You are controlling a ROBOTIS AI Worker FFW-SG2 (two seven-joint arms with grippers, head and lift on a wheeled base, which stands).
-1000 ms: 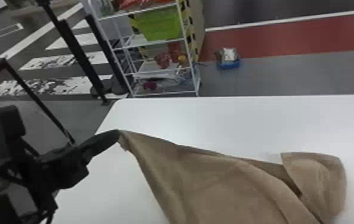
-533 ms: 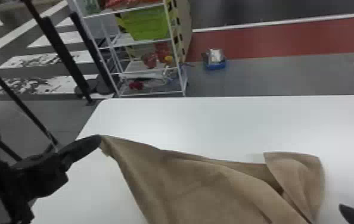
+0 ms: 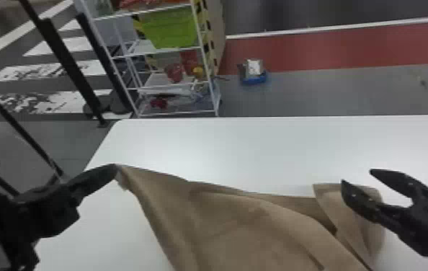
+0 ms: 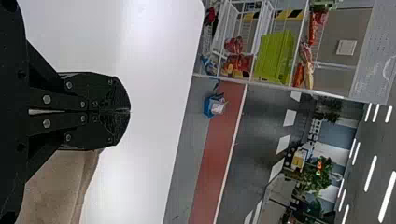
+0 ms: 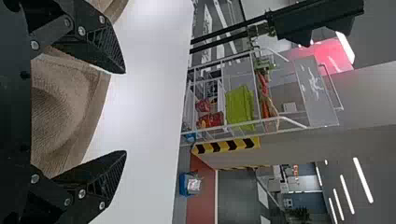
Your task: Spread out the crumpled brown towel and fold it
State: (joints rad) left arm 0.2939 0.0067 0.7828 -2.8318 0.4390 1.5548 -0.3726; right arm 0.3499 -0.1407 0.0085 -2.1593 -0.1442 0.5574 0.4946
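Head view, twelve at the far side: the brown towel [image 3: 253, 230] is spread at six o'clock on the white table [image 3: 224, 151], creased, its near part cut off by the frame. One corner is pinched at nine o'clock by the left gripper [image 3: 115, 167], its fingers [image 4: 100, 93] closed together. The right gripper [image 3: 356, 175] is noted between three and four o'clock, near a folded-over flap, its fingers [image 5: 100, 42] set wide apart.
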